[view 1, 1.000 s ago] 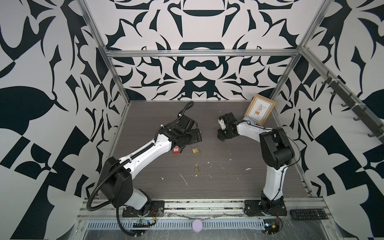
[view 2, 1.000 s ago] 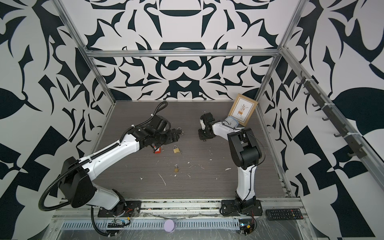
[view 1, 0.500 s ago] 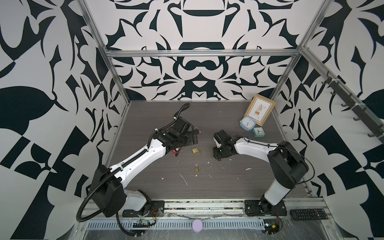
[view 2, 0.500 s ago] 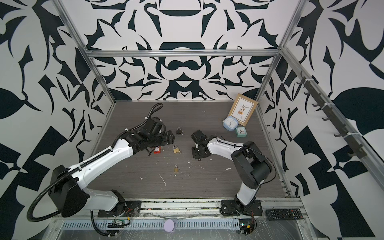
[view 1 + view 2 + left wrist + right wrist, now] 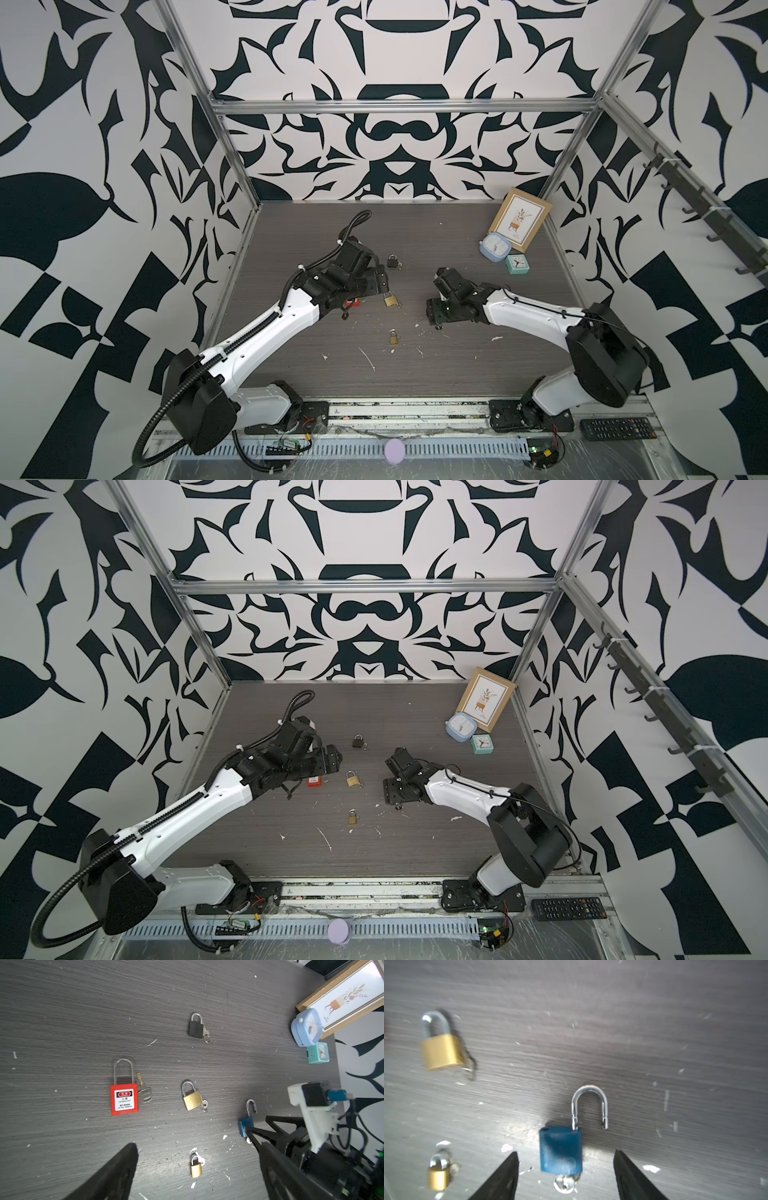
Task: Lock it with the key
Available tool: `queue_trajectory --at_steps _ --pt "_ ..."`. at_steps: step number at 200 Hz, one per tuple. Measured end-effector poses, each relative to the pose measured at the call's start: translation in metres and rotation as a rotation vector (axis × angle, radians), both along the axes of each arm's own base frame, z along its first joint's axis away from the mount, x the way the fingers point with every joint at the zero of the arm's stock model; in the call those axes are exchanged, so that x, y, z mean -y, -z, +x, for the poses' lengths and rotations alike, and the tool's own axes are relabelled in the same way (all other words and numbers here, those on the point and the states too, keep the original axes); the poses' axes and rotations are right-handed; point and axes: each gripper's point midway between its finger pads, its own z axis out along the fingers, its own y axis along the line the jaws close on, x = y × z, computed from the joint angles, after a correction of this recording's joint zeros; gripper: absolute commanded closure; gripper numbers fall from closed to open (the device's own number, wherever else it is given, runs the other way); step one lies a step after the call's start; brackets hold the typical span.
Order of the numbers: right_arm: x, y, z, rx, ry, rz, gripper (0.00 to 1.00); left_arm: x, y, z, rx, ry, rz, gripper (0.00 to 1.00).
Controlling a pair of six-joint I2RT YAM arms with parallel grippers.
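Five padlocks lie on the desk (image 5: 62, 1022), each logged by its place relative to a gripper

1. Right gripper (image 5: 565, 1152): jaws spread, low over the desk. The blue padlock (image 5: 560, 1151) rests between its fingers (image 5: 500, 1178), with clear space on either side of the body, so nothing is pinched. Its shackle (image 5: 589, 1103) stands open, one leg seated and the other free of the body, pointing away from the gripper. A key (image 5: 565, 1183) sits in the base of the lock, on the gripper's side.

2. Left gripper (image 5: 197, 1147): jaws spread wide and holding nothing, raised above the desk. The small brass padlock (image 5: 196, 1168) lies beneath the gap between its fingers. Ahead of it lies the large brass padlock (image 5: 192, 1100), and farther ahead the black padlock (image 5: 196, 1027). The red padlock (image 5: 124, 1099) lies ahead of one finger, with a loose key (image 5: 144, 1093) just beside its body. All four have their shackles closed.

3. Beyond the right gripper, near the desk's far corner: a blue clock (image 5: 305, 1028) touching a teal clock (image 5: 318, 1053), with a picture frame (image 5: 349, 999) leaning behind them

4. White flecks are scattered across the desk around both grippers
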Motion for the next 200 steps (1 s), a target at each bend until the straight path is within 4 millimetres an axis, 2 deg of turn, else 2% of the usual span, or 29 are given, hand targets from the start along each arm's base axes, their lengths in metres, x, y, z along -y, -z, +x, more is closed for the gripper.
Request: queue_trajectory --at_steps 11,37,53,68,74,81,113,165,200 --pt "0.002 -0.018 0.003 0.057 -0.007 0.014 0.01 0.002 -0.001 -0.001 -0.001 -0.003 -0.006 0.08" --pt "0.020 -0.056 0.004 0.188 0.033 0.041 0.01 0.017 0.006 -0.006 -0.032 0.005 0.002 0.09" --pt "0.040 -0.071 0.001 0.246 0.087 0.045 0.01 0.037 0.014 -0.010 -0.066 0.027 0.019 0.11" --pt "0.068 -0.079 -0.001 0.277 0.191 0.040 0.01 0.055 0.021 -0.015 -0.099 0.043 0.036 0.14" --pt "0.078 -0.080 -0.003 0.278 0.233 0.037 0.01 0.062 0.025 -0.017 -0.111 0.049 0.043 0.14" --pt "0.091 -0.081 -0.005 0.280 0.286 0.037 0.01 0.071 0.028 -0.020 -0.126 0.056 0.047 0.19" --pt "0.141 -0.080 -0.020 0.269 0.511 0.069 0.01 0.103 0.050 -0.032 -0.188 0.075 0.072 0.21" --pt "0.178 -0.067 -0.051 0.241 0.700 0.043 0.02 0.142 0.080 -0.044 -0.236 0.076 0.143 0.26" --pt "0.194 -0.066 -0.063 0.257 0.768 0.019 0.04 0.167 0.097 -0.048 -0.236 0.083 0.196 0.29"
